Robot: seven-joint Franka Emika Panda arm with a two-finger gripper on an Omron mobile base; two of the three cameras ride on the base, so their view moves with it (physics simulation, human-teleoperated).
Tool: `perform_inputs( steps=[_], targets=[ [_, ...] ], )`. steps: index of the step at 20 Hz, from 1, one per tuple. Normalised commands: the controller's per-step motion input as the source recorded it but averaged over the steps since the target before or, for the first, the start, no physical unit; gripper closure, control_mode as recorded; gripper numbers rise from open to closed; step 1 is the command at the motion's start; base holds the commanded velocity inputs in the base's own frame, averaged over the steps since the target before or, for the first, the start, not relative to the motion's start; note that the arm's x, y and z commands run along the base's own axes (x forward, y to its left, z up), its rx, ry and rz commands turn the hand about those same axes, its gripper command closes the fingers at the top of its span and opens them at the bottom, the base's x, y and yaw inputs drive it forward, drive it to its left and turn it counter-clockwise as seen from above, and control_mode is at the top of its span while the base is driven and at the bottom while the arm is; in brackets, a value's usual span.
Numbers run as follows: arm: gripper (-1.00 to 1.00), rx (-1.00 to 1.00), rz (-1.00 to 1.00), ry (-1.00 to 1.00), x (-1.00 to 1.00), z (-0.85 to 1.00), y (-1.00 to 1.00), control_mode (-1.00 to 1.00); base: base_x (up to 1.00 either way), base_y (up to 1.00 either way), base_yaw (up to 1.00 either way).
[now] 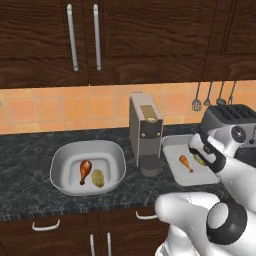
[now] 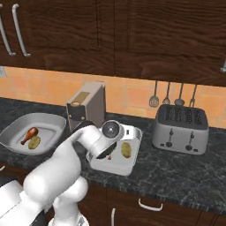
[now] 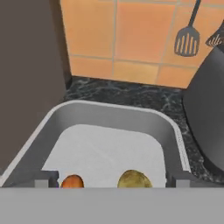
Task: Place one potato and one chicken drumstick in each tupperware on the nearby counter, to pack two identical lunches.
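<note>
- The gripper (image 3: 112, 178) hangs over the rectangular tray (image 3: 109, 114), its two fingertips (image 3: 47, 177) standing wide apart at the tray's near edge with nothing between them.
- Just below the gripper, a potato (image 3: 134, 179) and the end of a drumstick (image 3: 72, 181) lie side by side on the tray floor, apart from each other and not touching the fingers.
- From the left base camera the same tray (image 1: 176, 169) sits under the hand, with its drumstick (image 1: 186, 162) in plain sight and its potato partly hidden behind the wrist.
- Well off to the gripper's left, past the upright coffee machine (image 1: 146, 131), the rounded basin (image 1: 65, 162) holds another drumstick (image 1: 85, 170) and potato (image 1: 98, 178), lying close together.
- To the gripper's right stands the toaster (image 2: 180, 128).
- Both containers rest on the black counter (image 2: 176, 174).
</note>
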Motion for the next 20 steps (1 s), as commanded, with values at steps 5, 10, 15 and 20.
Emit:
perform_inputs(
  steps=[5, 10, 15, 20],
  targets=[
    [-1.00, -0.14, 0.00, -0.19, -0.90, 0.67, 0.32, -1.00, 0.00, 0.00, 0.00],
    [-1.00, -0.01, 0.00, -0.16, -0.88, 0.57, -0.01, -1.00, 0.00, 0.00, 0.00],
    [-1.00, 0.00, 0.00, -0.15, -0.77, 0.50, -0.10, -1.00, 0.00, 0.00, 0.00],
    [-1.00, 0.00, 0.00, -0.16, -0.40, 0.19, -0.03, -1.00, 0.00, 0.00, 0.00]
  ],
)
